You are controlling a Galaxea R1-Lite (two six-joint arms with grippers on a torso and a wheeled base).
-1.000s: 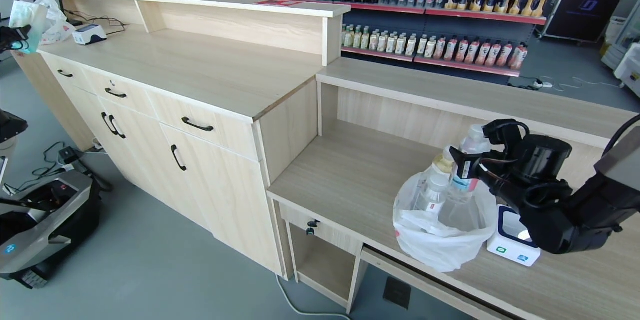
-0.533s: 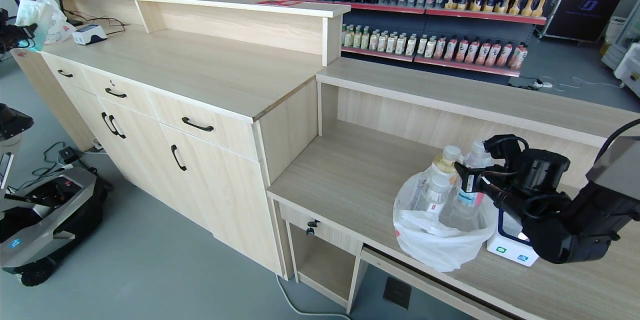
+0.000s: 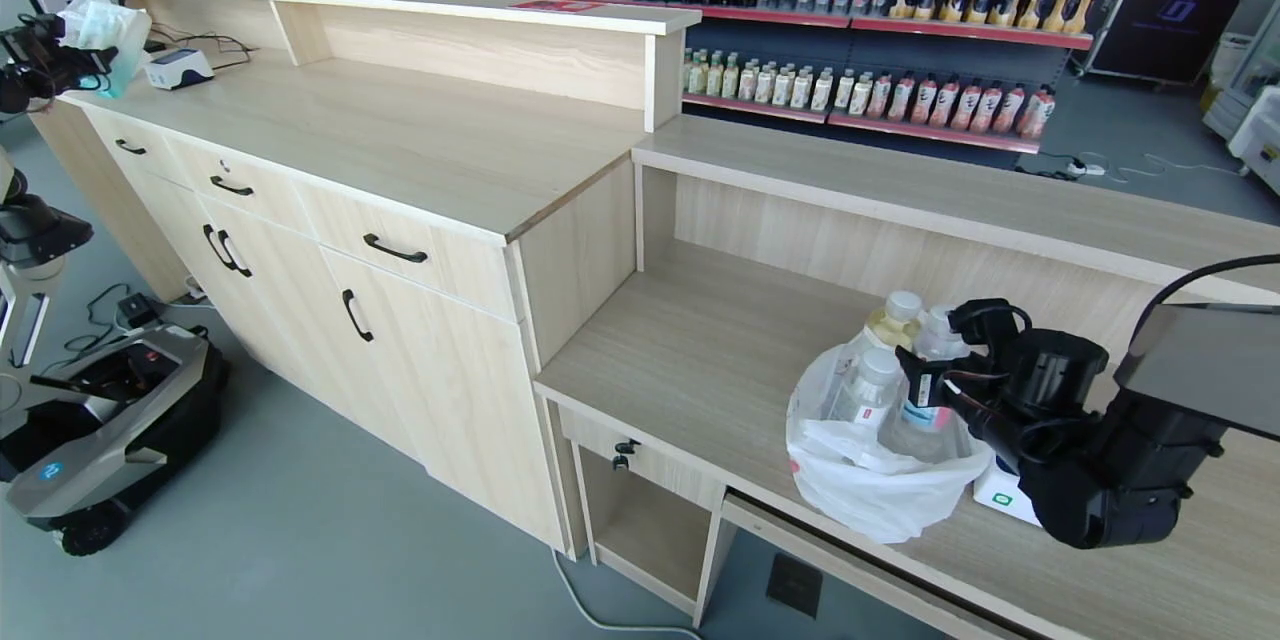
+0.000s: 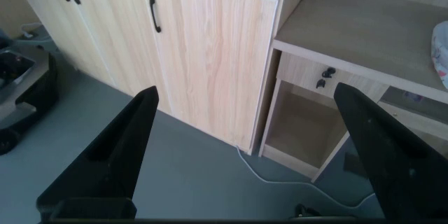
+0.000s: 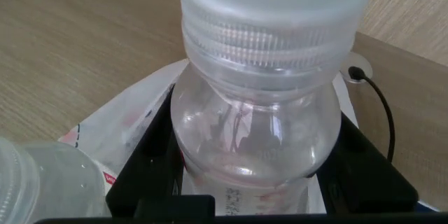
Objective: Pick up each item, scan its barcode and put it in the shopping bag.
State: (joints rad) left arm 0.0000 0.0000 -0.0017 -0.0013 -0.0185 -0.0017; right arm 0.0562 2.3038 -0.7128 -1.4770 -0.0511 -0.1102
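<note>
A white plastic shopping bag (image 3: pixel 870 480) stands open on the low counter (image 3: pixel 700 340). Inside it are a yellowish bottle (image 3: pixel 890 320) with a white cap and a small clear bottle (image 3: pixel 868 388). My right gripper (image 3: pixel 938 382) is shut on a clear, white-capped bottle (image 3: pixel 930 360), held upright and sunk partly into the bag's mouth. In the right wrist view that bottle (image 5: pixel 259 112) stands between the black fingers (image 5: pixel 150 157), with the bag (image 5: pixel 119 133) beneath. My left gripper (image 4: pixel 245 98) hangs open over the floor in front of the cabinet, holding nothing.
A white barcode scanner (image 3: pixel 1000 502) sits on the counter just right of the bag, half behind my right arm. A taller counter with drawers (image 3: pixel 380 250) stands to the left. Drink shelves (image 3: pixel 860 30) line the back. Another robot (image 3: pixel 90 420) stands on the floor at far left.
My right gripper has come down with the clear bottle, from above the bag into its mouth. The other robot at far left has shifted a little.
</note>
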